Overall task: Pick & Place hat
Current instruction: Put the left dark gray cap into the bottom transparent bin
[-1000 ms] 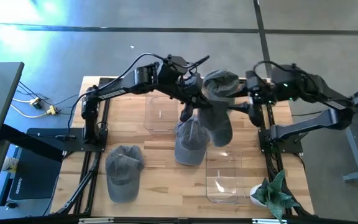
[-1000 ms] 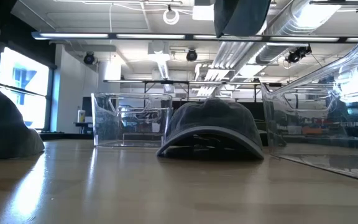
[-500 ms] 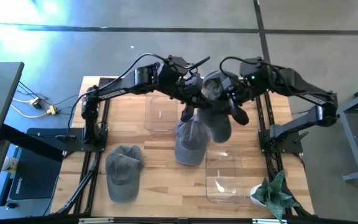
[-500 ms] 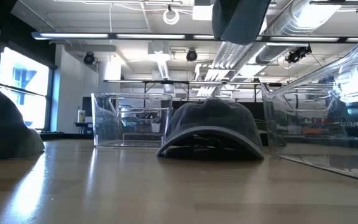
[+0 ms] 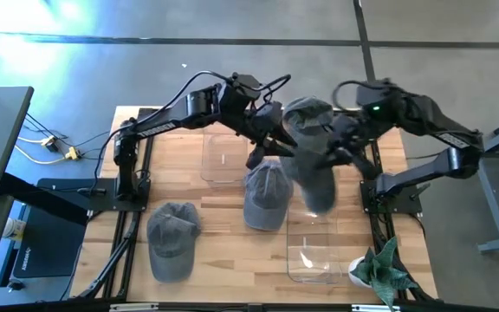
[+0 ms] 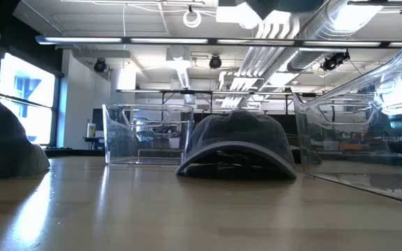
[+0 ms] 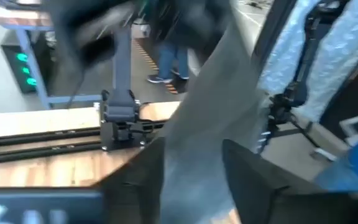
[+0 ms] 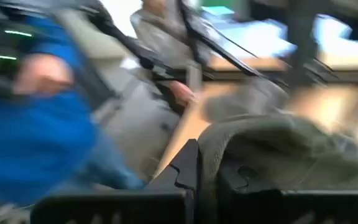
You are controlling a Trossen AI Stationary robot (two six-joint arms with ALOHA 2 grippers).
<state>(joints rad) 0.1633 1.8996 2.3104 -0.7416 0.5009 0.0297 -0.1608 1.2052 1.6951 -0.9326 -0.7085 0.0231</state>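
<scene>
Above the bench (image 5: 215, 260), the right gripper (image 5: 334, 149) is clamped on the raised grey hat (image 5: 310, 156), while the left gripper is opening to let go of it.

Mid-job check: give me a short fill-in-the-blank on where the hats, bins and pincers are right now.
1. The number of hats resting on the table is ____.
2. The lifted hat is gripped by the ____ pincer.
3. The number of clear bins on the table is ____.
4. The plant stands at the table's near-____ corner.

Missing: two; right; two; right
</scene>
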